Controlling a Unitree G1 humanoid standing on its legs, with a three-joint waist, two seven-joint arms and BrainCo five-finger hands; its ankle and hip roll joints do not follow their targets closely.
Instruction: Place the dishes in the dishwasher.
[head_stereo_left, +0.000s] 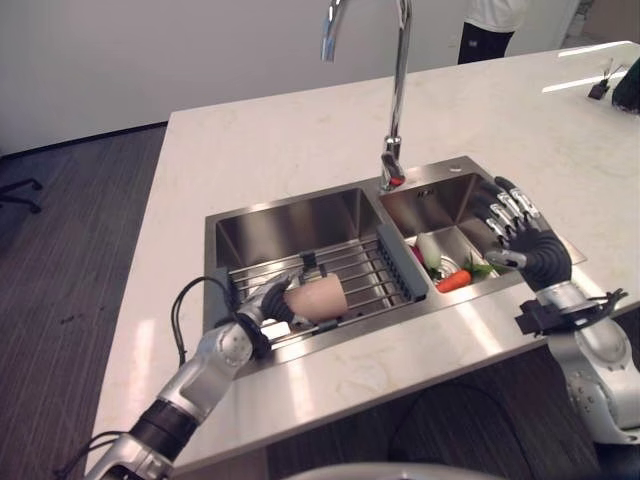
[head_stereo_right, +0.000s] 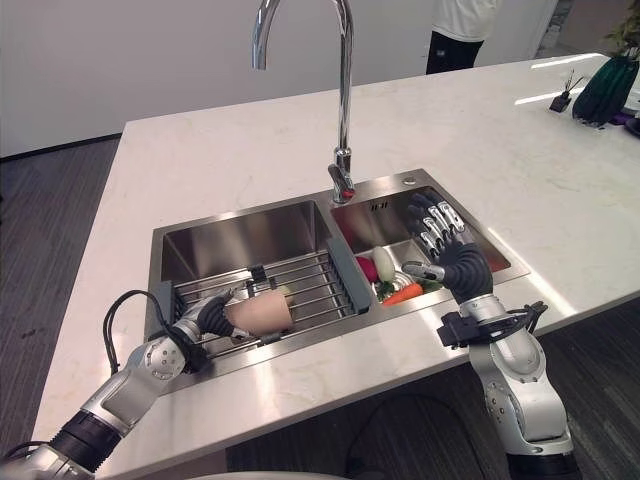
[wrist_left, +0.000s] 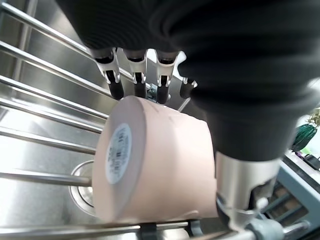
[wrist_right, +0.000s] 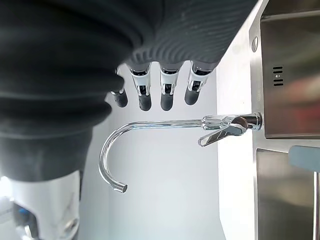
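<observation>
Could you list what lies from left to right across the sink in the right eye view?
Left hand → beige cup lying on the wire rack → radish → carrot → right hand.

L hand (head_stereo_left: 272, 303) low w/ fingers spread open; R hand (head_stereo_left: 528, 245) raised, fingers straight.

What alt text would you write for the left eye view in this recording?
The robot's left hand is open at a beige cup lying on its side on the wire rack across the left basin of a steel double sink. Its right hand hovers open above the right basin, which holds a carrot and other vegetables, below a tall faucet.
</observation>
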